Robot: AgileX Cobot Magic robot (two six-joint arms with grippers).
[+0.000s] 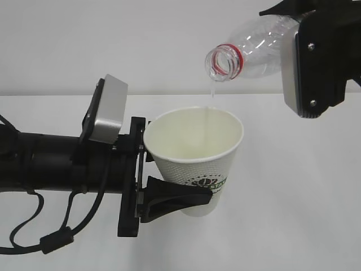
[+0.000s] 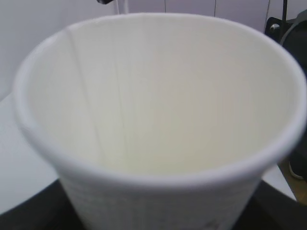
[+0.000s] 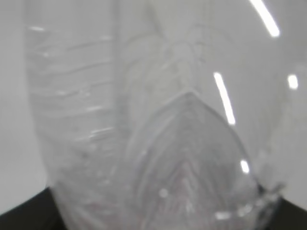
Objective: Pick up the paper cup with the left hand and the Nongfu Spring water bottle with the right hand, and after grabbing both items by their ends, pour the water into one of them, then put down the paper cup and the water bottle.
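Observation:
The white paper cup (image 1: 194, 147) with its green logo hangs upright above the table, and my left gripper (image 1: 197, 195) is shut on its lower part. One black finger (image 1: 177, 200) crosses the cup's front; the other is hidden behind it. Above and to the right, my right gripper (image 1: 318, 59) is shut on the Nongfu Spring water bottle (image 1: 254, 48), tilted mouth-down to the left. A thin stream of water (image 1: 211, 96) falls from the red-ringed mouth into the cup. The cup (image 2: 158, 96) fills the left wrist view, and the clear bottle (image 3: 168, 143) fills the right wrist view.
A white table (image 1: 293, 197) lies below both arms, with a plain white wall behind it. The left arm's black cables (image 1: 51, 240) hang low at the front left.

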